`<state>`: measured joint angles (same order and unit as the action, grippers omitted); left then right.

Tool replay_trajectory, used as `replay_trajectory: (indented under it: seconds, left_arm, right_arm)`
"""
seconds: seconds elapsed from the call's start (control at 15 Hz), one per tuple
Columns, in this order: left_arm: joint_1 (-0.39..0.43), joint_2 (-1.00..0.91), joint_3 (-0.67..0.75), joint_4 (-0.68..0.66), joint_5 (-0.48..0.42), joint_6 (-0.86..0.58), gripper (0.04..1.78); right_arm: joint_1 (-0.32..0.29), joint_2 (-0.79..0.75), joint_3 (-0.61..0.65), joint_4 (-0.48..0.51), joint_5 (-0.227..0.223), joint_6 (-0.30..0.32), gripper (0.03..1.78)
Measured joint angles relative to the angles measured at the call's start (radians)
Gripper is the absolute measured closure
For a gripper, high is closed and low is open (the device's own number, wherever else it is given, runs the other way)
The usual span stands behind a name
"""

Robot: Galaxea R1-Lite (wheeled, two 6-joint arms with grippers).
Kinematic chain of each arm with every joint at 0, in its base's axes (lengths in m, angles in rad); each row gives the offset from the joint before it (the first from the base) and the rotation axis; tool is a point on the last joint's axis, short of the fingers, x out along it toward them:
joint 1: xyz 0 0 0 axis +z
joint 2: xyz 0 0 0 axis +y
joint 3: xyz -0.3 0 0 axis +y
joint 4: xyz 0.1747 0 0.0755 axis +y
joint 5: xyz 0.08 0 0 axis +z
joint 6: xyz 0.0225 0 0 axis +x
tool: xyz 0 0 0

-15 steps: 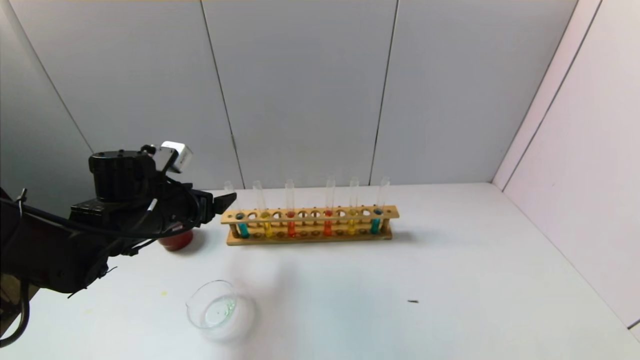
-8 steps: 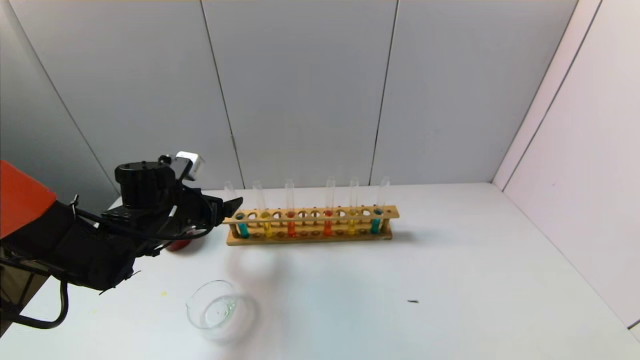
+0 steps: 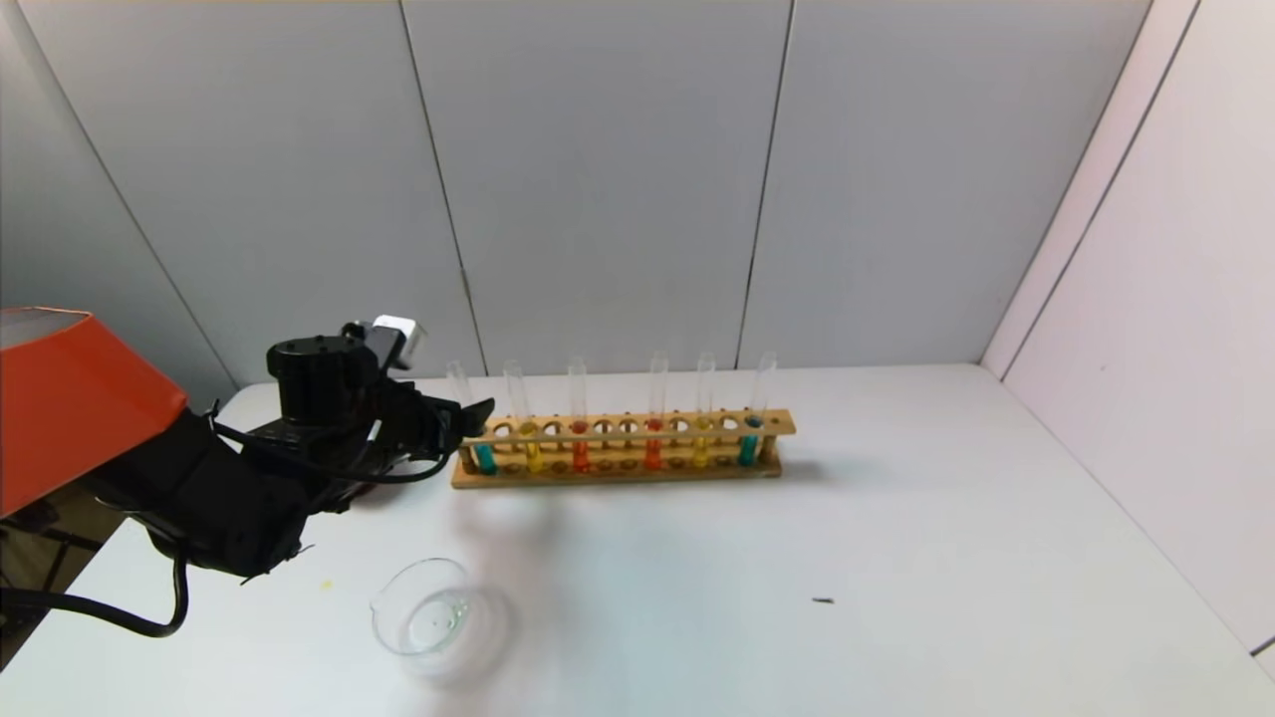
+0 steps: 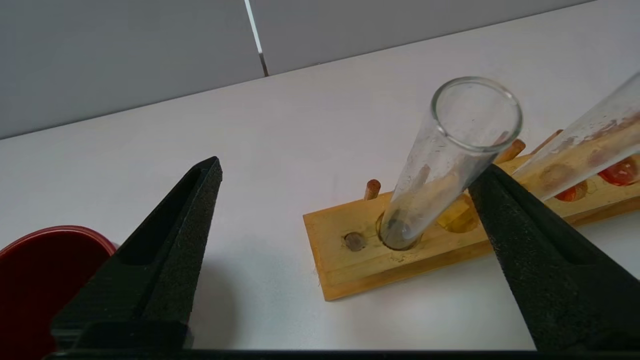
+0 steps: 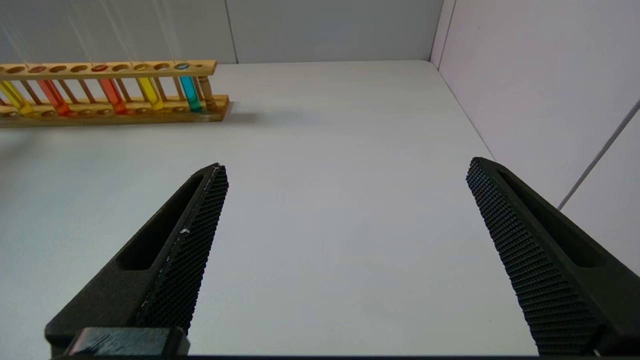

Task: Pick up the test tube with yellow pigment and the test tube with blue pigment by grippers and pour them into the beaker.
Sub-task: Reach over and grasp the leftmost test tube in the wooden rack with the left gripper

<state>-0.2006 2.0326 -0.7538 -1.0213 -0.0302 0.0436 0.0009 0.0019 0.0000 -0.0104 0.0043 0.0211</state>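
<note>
Six tubes in a wooden rack, left gripper spread at its left end

A white table [image 3: 896,518] is seen, closed in by grey wall panels [image 3: 598,179] at the far side and a pale wall [image 3: 1146,349] at the right. Far on the table a wooden rack [image 3: 618,443] stands with six upright tubes. At its left end the test tube with blue pigment [image 3: 482,453] is placed, and just right of it the test tube with yellow pigment [image 3: 532,453]. Two tubes with orange-red liquid [image 3: 581,453] follow, then another yellow tube [image 3: 701,450] and another blue tube [image 3: 748,448] at the right end. The beaker [image 3: 430,619] is set near, left of the middle, well apart from the rack.

The left gripper [image 3: 468,418] is held at the left end of the rack. Only in the left wrist view is its state shown: the fingers [image 4: 165,240] are spread wide, with the blue tube's clear upper part [image 4: 450,150] between them, close to one finger; contact cannot be told. A dark red cup [image 4: 40,280] is also shown there, hidden by the arm in the head view.

The right gripper [image 5: 345,170] is seen only in its own wrist view, spread wide above the bare table, well apart from the rack [image 5: 115,90].
</note>
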Motion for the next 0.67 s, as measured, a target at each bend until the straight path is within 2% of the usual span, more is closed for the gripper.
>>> replay_trajectory:
  seconds: [0.2, 0.53, 0.67]
  left_arm:
    - [-0.001, 0.003, 0.001, -0.029, -0.001, -0.001, 0.43]
    - [-0.004, 0.005, -0.001, -0.043, -0.001, -0.003, 1.3]
    - [-0.009, 0.006, 0.0, -0.049, -0.005, -0.008, 1.46]
  right_arm:
    - [0.0, 0.0, 0.0, 0.0, 0.0, 0.0, 0.07]
    - [0.001, 0.0, 0.0, 0.0, 0.0, 0.0, 0.07]
    - [0.0, 0.0, 0.0, 0.0, 0.0, 0.0, 0.07]
